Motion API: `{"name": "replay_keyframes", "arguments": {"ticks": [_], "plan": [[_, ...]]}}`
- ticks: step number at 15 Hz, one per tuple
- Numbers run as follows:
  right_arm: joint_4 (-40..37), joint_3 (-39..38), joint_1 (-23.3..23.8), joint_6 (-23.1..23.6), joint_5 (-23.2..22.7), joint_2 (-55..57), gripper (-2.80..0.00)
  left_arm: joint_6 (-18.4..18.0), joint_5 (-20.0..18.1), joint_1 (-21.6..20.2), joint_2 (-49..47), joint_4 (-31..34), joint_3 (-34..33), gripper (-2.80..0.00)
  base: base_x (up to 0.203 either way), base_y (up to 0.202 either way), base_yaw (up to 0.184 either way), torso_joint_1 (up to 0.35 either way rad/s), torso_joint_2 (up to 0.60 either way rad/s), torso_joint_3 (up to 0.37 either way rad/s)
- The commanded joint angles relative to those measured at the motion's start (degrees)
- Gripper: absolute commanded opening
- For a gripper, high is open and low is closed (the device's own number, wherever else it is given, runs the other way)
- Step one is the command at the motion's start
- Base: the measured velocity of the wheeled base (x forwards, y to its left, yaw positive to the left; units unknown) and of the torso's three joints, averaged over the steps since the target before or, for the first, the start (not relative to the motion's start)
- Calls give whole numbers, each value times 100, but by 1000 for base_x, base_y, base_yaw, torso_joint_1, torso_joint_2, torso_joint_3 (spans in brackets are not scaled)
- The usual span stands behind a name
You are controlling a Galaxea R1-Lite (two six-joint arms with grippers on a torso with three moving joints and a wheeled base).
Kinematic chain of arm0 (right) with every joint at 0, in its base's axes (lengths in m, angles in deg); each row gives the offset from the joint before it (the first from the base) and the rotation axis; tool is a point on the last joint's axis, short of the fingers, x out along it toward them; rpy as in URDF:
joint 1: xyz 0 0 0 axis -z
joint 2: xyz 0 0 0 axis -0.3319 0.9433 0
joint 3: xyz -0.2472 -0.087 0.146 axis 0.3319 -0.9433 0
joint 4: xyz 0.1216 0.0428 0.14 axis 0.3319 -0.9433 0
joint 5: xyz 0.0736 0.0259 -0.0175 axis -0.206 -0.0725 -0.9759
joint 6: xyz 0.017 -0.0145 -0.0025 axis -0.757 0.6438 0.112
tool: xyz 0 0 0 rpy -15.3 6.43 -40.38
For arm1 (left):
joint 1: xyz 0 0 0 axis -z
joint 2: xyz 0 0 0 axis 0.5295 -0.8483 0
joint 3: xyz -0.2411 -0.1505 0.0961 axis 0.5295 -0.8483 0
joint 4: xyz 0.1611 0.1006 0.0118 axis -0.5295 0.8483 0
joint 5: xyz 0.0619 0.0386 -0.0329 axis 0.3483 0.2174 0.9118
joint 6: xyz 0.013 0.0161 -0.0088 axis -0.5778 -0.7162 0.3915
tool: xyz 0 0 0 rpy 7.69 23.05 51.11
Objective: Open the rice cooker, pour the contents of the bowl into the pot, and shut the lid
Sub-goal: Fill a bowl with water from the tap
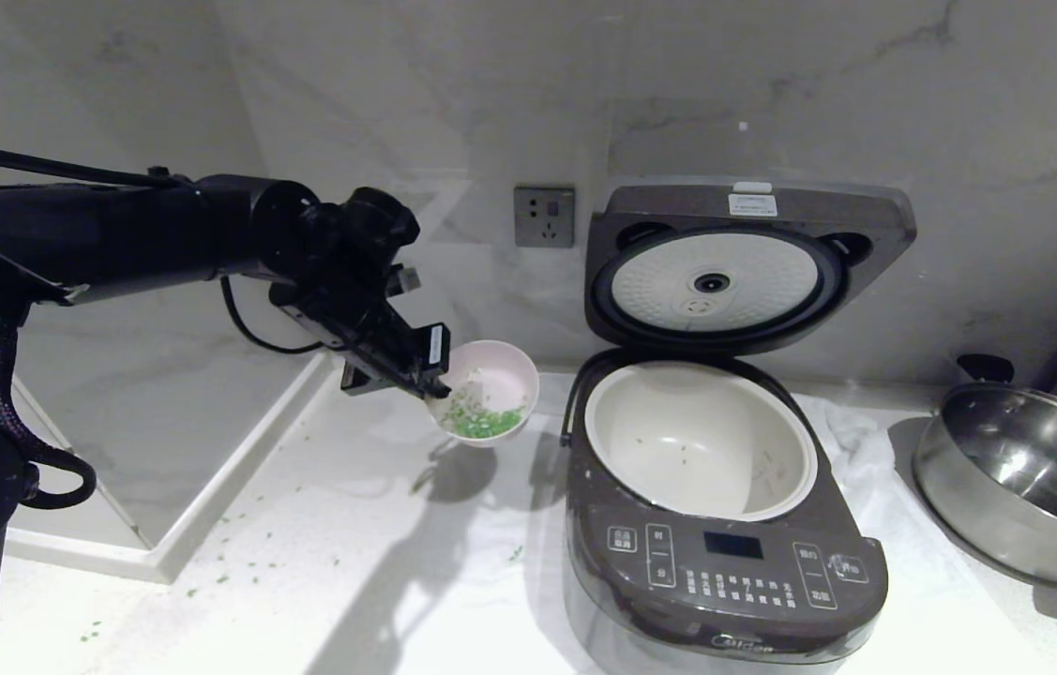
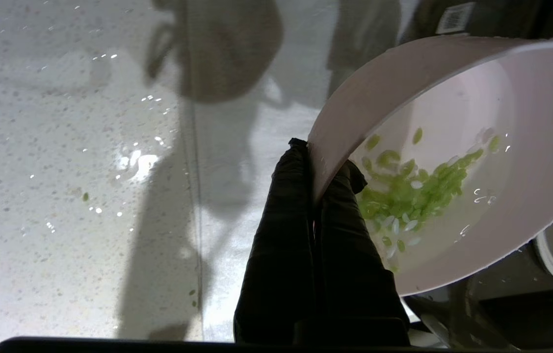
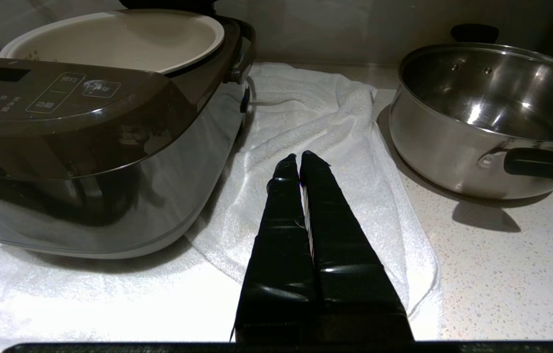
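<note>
The rice cooker (image 1: 720, 525) stands with lid (image 1: 744, 262) up, pot (image 1: 699, 441) exposed. Left of it, off the counter, the bowl (image 1: 488, 389) is pinched at its rim by the left gripper (image 1: 430, 380), already tilted. The contents (image 1: 483, 422) risk spilling short.

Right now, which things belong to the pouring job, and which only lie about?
Job: dark grey-brown rice cooker, its open lid, white inner pot, pale pink bowl of green and white bits, left gripper.
Lying about: shiny steel pan, white towel, wall socket.
</note>
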Motion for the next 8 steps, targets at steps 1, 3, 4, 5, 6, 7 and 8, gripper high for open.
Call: {"name": "replay_keyframes", "arguments": {"ticks": [1, 3, 4, 5, 6, 7, 8], "plan": [[2, -9, -2, 0, 0, 5, -280, 28, -14, 143, -12, -2, 37, -280, 0, 0, 0, 0, 0, 0], [2, -9, -2, 0, 0, 5, -280, 118, -25, 283, -70, -151, 43, -280, 0, 0, 0, 0, 0, 0], [2, -9, -2, 0, 0, 5, -280, 208, -26, 355, -75, -206, 43, -280, 0, 0, 0, 0, 0, 0], [2, -9, -2, 0, 0, 5, -280, 251, -26, 422, -86, -242, 43, -280, 0, 0, 0, 0, 0, 0], [2, -9, -2, 0, 0, 5, -280, 259, -26, 466, -107, -248, 43, -280, 0, 0, 0, 0, 0, 0], [2, -9, -2, 0, 0, 5, -280, 276, -26, 520, -113, -257, 43, -280, 0, 0, 0, 0, 0, 0], [2, -9, -2, 0, 0, 5, -280, 330, -26, 592, -119, -309, 43, -280, 0, 0, 0, 0, 0, 0]]}}
